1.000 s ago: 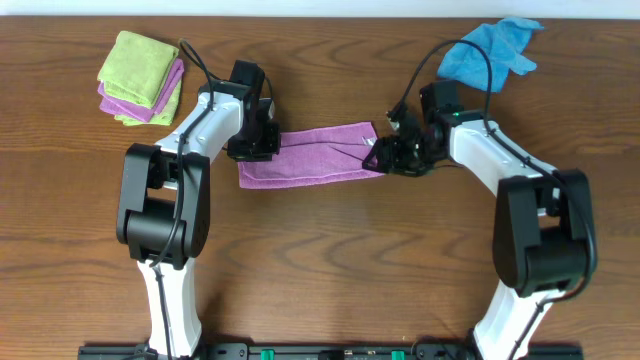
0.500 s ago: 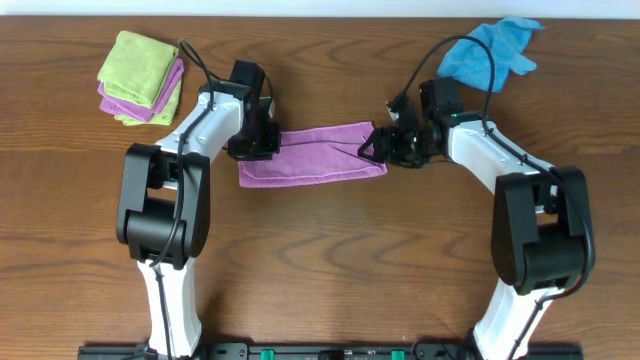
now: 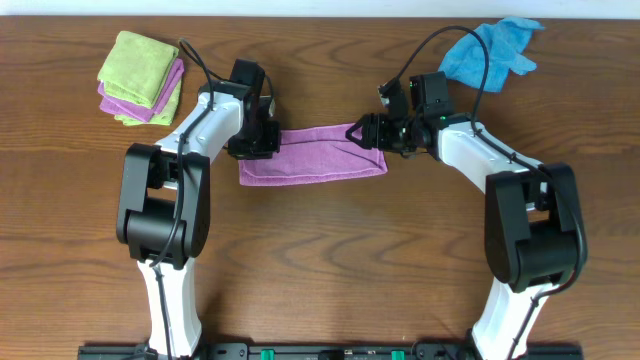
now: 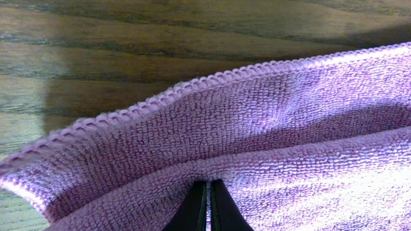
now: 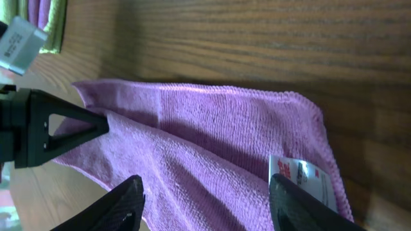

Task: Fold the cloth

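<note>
The purple cloth [image 3: 312, 155] is lying on the wooden table [image 3: 320, 260], mid-way between the two arms, stretched as a long strip running left to right. The left gripper [image 3: 252, 147] is clamping its left end, fingertips pressed together on a raised fold of the fabric. The right gripper [image 3: 362, 133] is sitting over the upper right corner with its fingers [image 5: 125, 202] spread wide apart; contact with the fabric cannot be confirmed. The cloth is showing looped terry pile, a stitched hem, a diagonal ridge across its right half, and a white label [image 5: 298, 176] near the right edge. A stack of folded cloths [image 3: 142, 78] is resting at far left; a blue cloth [image 3: 488, 50] is lying crumpled at far right.
</note>
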Robot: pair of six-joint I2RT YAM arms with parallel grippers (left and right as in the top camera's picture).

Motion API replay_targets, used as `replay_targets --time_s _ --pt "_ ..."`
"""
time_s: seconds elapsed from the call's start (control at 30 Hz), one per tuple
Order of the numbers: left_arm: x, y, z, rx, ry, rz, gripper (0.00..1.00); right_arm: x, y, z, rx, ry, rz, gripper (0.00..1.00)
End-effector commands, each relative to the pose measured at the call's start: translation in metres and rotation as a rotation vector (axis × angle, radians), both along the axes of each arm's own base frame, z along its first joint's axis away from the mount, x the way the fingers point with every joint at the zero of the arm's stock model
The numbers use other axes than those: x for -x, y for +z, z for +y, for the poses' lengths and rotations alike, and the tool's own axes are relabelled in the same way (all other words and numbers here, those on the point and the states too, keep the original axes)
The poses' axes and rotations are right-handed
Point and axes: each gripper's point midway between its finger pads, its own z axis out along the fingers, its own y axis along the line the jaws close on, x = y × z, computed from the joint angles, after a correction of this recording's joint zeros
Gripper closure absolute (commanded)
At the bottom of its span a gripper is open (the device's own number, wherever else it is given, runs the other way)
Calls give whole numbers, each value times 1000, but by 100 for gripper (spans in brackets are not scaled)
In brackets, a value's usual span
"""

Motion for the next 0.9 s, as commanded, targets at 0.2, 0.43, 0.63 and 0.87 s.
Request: replay_targets --time_s 0.2,0.43,0.63,0.87 --pt "5 -19 7 -45 6 34 94 17 -10 -8 -8 -1 106 48" --pt "5 -19 7 -45 6 34 94 32 0 -49 25 0 141 42" --pt "5 -19 8 -48 7 32 94 41 -2 -48 -14 31 154 39" --pt "5 -19 8 -48 7 32 94 46 -4 -37 -20 58 160 36"
